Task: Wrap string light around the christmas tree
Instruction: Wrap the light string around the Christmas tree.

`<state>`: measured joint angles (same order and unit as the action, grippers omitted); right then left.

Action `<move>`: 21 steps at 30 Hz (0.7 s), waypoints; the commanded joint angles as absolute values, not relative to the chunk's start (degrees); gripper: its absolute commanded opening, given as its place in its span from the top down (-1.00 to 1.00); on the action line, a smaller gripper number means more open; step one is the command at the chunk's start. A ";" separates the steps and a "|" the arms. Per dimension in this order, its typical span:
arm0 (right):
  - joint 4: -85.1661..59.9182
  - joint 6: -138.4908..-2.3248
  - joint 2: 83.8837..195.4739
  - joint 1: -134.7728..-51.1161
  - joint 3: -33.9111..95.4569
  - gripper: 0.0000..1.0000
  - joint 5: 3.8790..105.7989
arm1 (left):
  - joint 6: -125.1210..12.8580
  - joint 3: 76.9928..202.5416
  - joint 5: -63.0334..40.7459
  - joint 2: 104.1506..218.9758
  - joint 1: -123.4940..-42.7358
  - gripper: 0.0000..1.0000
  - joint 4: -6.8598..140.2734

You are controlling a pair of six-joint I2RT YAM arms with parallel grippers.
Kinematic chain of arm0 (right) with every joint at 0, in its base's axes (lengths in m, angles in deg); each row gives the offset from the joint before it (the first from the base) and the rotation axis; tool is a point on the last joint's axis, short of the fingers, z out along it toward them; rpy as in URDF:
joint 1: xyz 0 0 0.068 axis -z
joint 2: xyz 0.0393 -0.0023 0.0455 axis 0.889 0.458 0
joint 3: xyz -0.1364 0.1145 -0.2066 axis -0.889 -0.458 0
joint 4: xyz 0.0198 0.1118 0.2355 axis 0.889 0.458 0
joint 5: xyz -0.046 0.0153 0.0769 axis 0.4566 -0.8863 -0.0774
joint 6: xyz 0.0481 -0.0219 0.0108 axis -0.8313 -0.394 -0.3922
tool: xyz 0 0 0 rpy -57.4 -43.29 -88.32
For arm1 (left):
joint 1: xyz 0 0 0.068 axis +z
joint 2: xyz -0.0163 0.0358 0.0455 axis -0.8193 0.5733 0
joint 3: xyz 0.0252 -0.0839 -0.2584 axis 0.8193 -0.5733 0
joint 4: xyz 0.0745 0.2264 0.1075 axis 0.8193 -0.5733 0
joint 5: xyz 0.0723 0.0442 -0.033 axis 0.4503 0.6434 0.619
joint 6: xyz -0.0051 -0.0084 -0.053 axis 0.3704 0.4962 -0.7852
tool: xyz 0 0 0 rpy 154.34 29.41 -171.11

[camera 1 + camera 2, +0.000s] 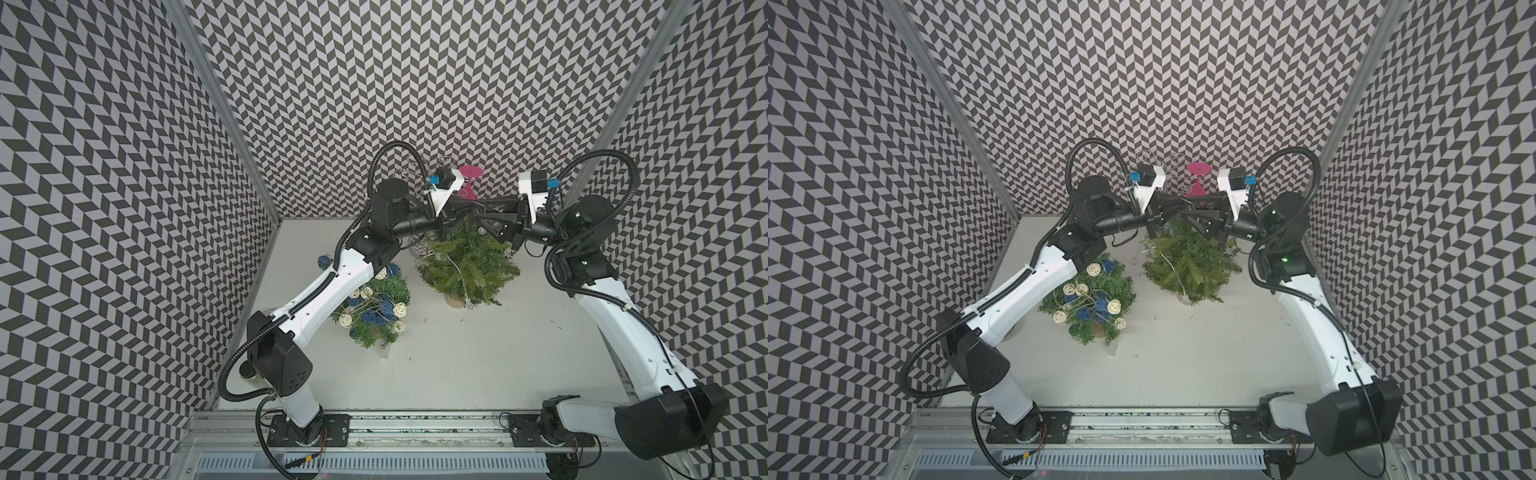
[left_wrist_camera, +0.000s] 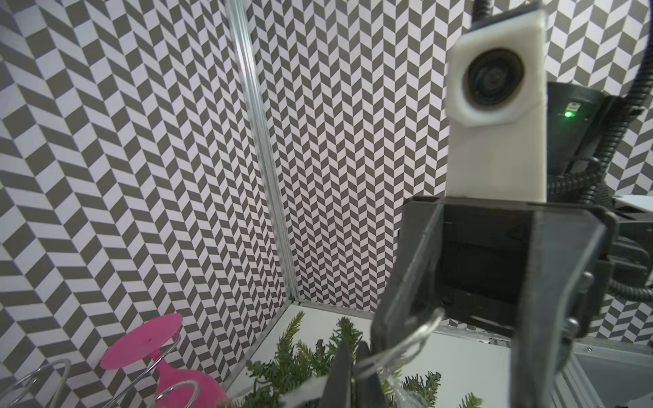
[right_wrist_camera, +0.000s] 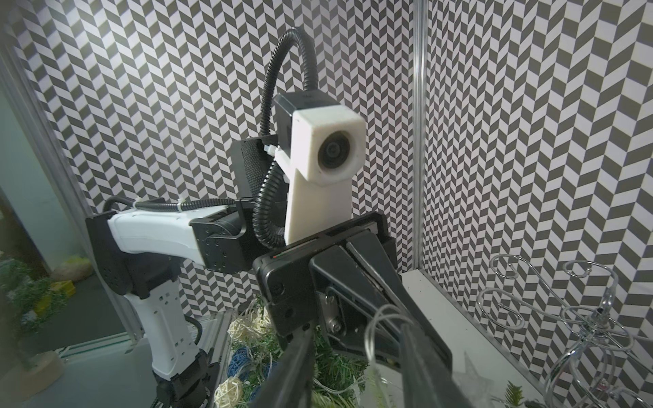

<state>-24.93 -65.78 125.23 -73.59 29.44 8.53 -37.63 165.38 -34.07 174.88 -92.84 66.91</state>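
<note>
Grippers of two white-and-black robot arms meet tip to tip above a small green christmas tree (image 1: 469,266). The tree stands on a white table (image 1: 498,353), just right of centre in both top views and close to the back wall.

The left gripper (image 2: 353,371) reaches in from the left of the frame. Its jaws are pressed together and pinch the thin clear wire of the string light (image 2: 417,335), which shows close up in the left wrist view.

The right gripper (image 3: 353,328) reaches in from the right of the frame. Its jaws stand apart, with a loop of the wire lying in the gap between them. Whether the wire touches either of its fingers cannot be told.

Below the pinch, the string light falls into the tree. In a top view a pale strand runs down over the branches towards the foot of the tree, and a couple of small clear bulbs sit among the upper twigs.

A second tree (image 1: 374,307) stands to the lower left of the first, partly hidden under the left forearm. It carries woven balls in blue and cream on a light string.

A pink stand (image 1: 470,172) and a chrome wire stand (image 3: 593,325) sit at the back wall behind the grippers. Black-and-white chevron walls (image 1: 124,208) enclose the table on three sides.
</note>
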 commanded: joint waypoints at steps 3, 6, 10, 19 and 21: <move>-19.08 -63.07 117.52 -73.89 26.62 -0.60 27.81 | -43.17 163.72 -30.73 172.77 -92.28 1.00 73.15; -17.39 -64.50 112.94 -73.84 24.37 -0.76 35.24 | -44.27 164.45 -30.10 173.23 -92.05 1.00 72.93; -9.29 -62.63 108.10 -73.84 22.99 -0.69 45.40 | -45.63 163.70 -31.43 172.72 -91.84 1.00 75.00; -1.32 -46.97 107.21 -73.91 19.05 -0.43 51.41 | -46.77 165.17 -32.40 173.41 -91.84 1.00 74.55; -1.44 -46.50 109.76 -73.99 20.53 -0.38 51.78 | -46.99 165.82 -33.13 173.83 -91.84 1.00 74.19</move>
